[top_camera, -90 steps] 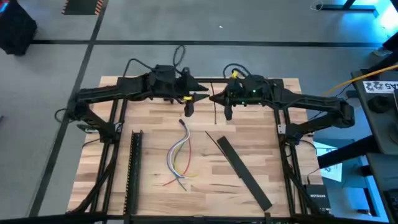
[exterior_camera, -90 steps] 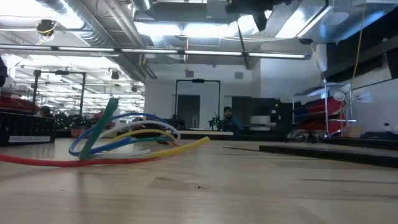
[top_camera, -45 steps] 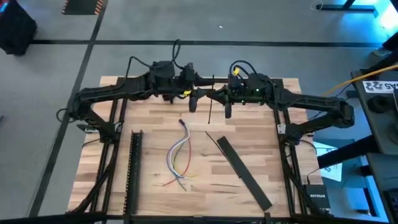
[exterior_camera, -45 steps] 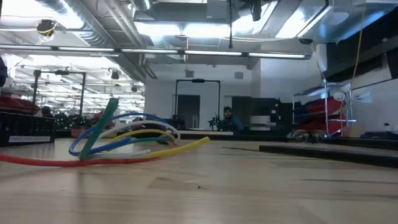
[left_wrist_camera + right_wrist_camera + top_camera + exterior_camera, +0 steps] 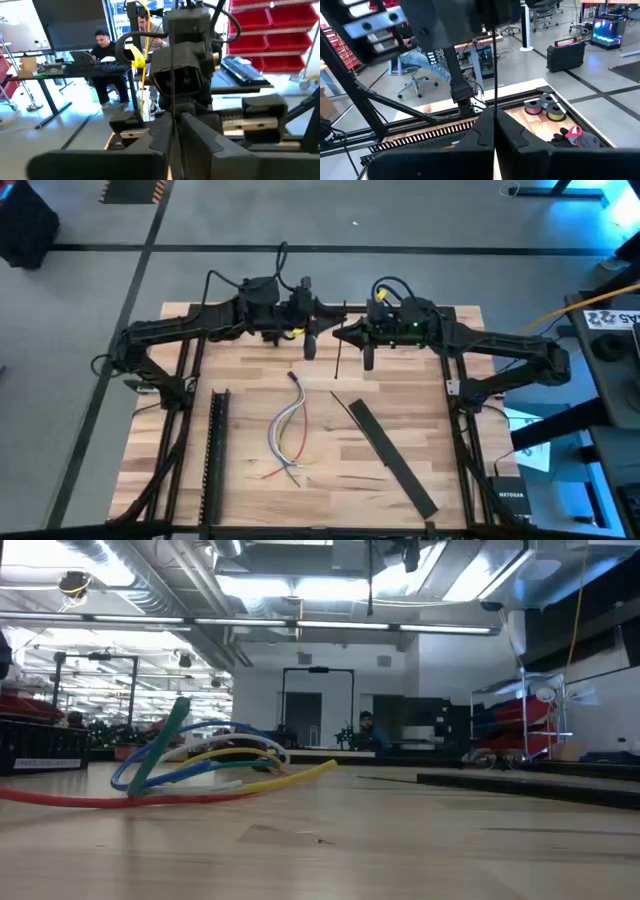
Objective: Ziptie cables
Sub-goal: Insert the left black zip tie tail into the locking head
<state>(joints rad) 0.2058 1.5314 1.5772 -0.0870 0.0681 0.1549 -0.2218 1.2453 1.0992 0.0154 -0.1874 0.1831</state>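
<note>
The cables (image 5: 288,430) lay loose mid-bench. Beyond them, at the bench's (image 5: 420,395) far edge, the right end effector (image 5: 340,336) was clenched on a zip tie (image 5: 337,358), apparently presenting it; the left end effector (image 5: 309,345) hung just beside, its grip unclear.

- From above I get even light on the tabletop (image 5: 400,405), with blue glow at the right edge.
- Low down, ceiling lights (image 5: 300,585) glare brightly.
- My left wrist picture is soft close up.
</note>
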